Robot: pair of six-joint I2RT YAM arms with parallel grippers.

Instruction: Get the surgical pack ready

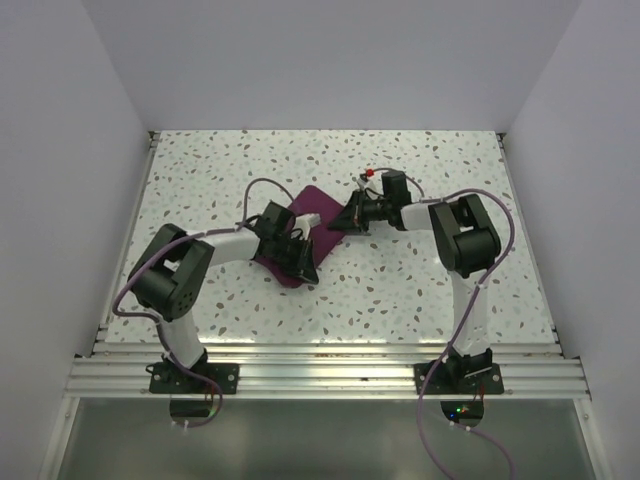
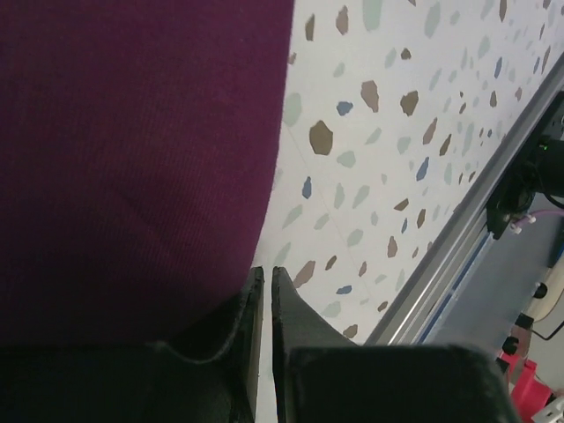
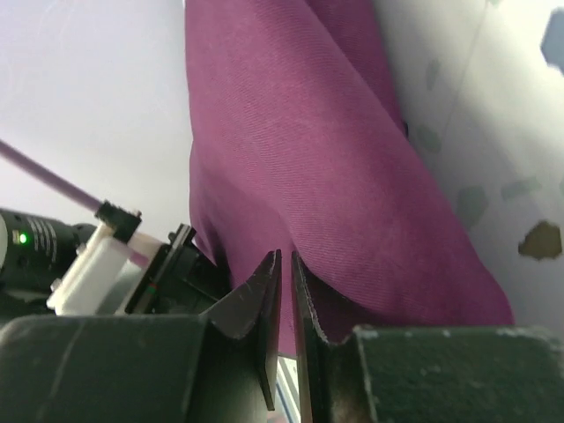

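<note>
The surgical pack shows as a dark magenta cloth bundle lying folded on the speckled table. A small white piece over it is part of my left gripper. My left gripper is at the bundle's near corner. In the left wrist view its jaws are shut with only a thin bare gap, right beside the cloth's edge. My right gripper is at the bundle's far right corner. Its jaws are shut, tips against the cloth; I cannot tell if cloth is pinched. Tray and instruments are hidden.
White walls enclose the table on three sides. A metal rail runs along the near edge and also shows in the left wrist view. Purple cables loop from both arms. A small red part sits behind the right wrist.
</note>
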